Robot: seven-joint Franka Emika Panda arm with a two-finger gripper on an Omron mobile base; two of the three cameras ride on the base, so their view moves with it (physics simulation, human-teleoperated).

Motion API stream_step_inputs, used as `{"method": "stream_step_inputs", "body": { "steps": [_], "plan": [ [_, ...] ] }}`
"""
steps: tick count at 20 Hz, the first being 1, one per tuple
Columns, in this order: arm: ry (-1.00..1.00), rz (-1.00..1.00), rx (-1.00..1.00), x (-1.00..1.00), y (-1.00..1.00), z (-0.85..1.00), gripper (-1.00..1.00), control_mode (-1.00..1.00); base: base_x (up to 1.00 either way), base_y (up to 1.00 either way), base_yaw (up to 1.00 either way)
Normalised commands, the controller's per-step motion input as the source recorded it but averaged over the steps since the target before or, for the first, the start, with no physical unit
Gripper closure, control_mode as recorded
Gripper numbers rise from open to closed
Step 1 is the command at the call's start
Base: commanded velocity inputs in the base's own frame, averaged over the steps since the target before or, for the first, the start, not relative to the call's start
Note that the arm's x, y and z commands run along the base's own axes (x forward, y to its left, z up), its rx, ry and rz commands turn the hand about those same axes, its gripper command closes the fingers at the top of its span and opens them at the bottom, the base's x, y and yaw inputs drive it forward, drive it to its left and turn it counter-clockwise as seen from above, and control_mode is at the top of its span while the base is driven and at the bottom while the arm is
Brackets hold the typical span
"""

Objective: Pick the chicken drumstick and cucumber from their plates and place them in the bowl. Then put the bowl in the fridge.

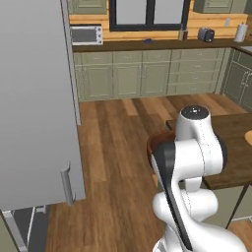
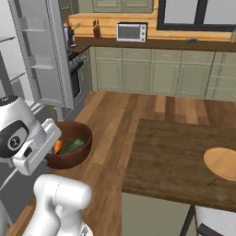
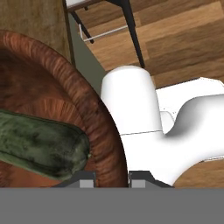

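You have the loading stage behind you: in the right base view the bowl hangs in the air beside the arm, clear of the table, with the cucumber lying inside it and an orange bit at its left that I judge to be the chicken drumstick. The hand view shows the gripper pinched on the bowl's rim, one finger tip inside the wall and one outside, so it is closed on the bowl and carrying it. One light-tan plate sits bare near the table's right edge; I cannot make out the second plate. What you have left is the fridge stage. Its grey door already stands swung open across the left of the left base view, and white shelves show at the left edge of the right base view. The bowl is well short of those shelves, so it is not yet in the fridge.
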Motion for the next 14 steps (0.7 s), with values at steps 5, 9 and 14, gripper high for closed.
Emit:
{"method": "stream_step_inputs", "body": {
  "steps": [5, 9, 14],
  "plan": [
    [0.00, 0.00, 0.00, 0.00, 0.00, 0.00, 1.00, 1.00, 0.85, 0.90, 0.00],
    [0.00, 0.00, 0.00, 0.00, 0.00, 0.00, 1.00, 1.00, 0.75, 0.93, 0.00],
    [0.00, 0.00, 0.00, 0.00, 0.00, 0.00, 1.00, 1.00, 0.22, 0.93, 0.19]
  ]
}}
